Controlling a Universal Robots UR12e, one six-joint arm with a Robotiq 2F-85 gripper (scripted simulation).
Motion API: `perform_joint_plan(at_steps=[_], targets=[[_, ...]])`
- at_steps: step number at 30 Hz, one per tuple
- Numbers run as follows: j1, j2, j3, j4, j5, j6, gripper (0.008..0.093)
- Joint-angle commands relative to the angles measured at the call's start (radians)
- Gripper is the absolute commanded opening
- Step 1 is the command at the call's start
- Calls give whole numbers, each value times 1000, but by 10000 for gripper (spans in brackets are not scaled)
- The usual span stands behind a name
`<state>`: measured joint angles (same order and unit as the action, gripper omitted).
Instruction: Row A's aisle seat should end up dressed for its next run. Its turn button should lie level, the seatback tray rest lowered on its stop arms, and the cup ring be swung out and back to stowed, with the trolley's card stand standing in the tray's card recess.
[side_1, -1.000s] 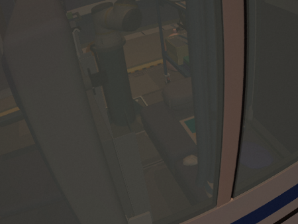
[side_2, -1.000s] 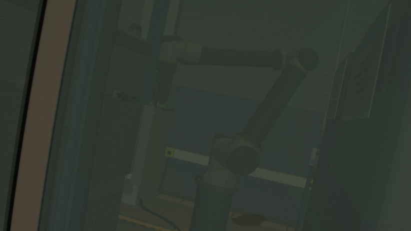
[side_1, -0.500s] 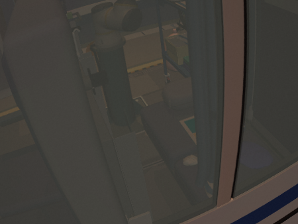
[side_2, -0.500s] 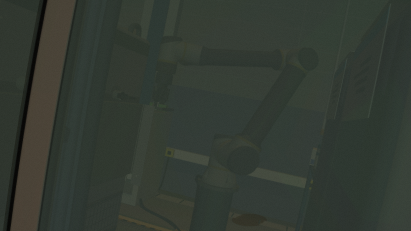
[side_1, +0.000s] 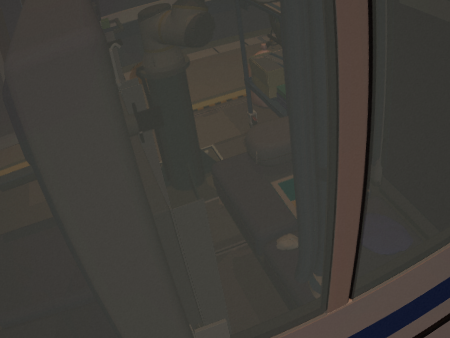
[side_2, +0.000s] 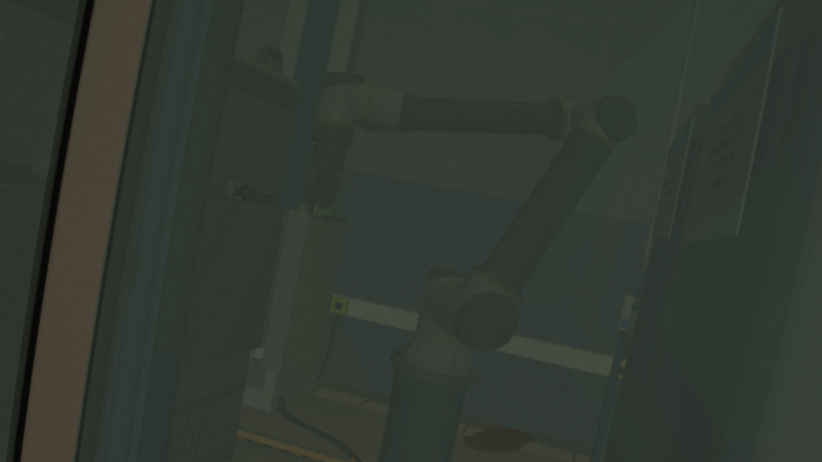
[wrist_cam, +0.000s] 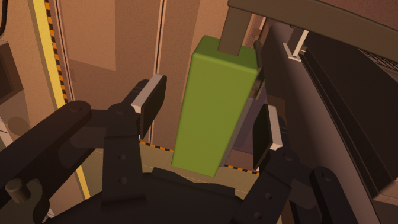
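At the seatback on the right of the wrist camera, a long green bar, the turn button (wrist_cam: 214, 106), stands on end beside the dark seatback panel (wrist_cam: 334, 97). A brown post (wrist_cam: 235, 29) comes down onto its far end. My gripper (wrist_cam: 207, 118) is open and holds nothing, with the green bar between its fingers. Through the dim tinted window of the second side camera I see my arm (side_2: 517, 207) reaching left, the gripper (side_2: 327, 210) pointing down by a blue upright (side_2: 307, 103). The tray, cup ring and card stand are not clear to me.
Behind the bar lies brown floor with a yellow stripe (wrist_cam: 49, 56) on the left and a black-and-orange dashed line (wrist_cam: 154, 145). A brown beam (wrist_cam: 311, 20) crosses overhead at upper right. From the side camera a window pillar (side_1: 350, 150) and dark glass hide most of the cabin.
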<state>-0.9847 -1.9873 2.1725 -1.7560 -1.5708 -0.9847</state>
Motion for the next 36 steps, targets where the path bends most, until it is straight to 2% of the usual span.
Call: perform_joint_plan(at_steps=[1, 3, 33, 36], targets=[[0, 0, -1, 0, 0, 0, 700], [0, 0, -1, 0, 0, 0, 685], [0, 0, -1, 0, 0, 0, 85], [0, 0, -1, 0, 0, 0, 80]])
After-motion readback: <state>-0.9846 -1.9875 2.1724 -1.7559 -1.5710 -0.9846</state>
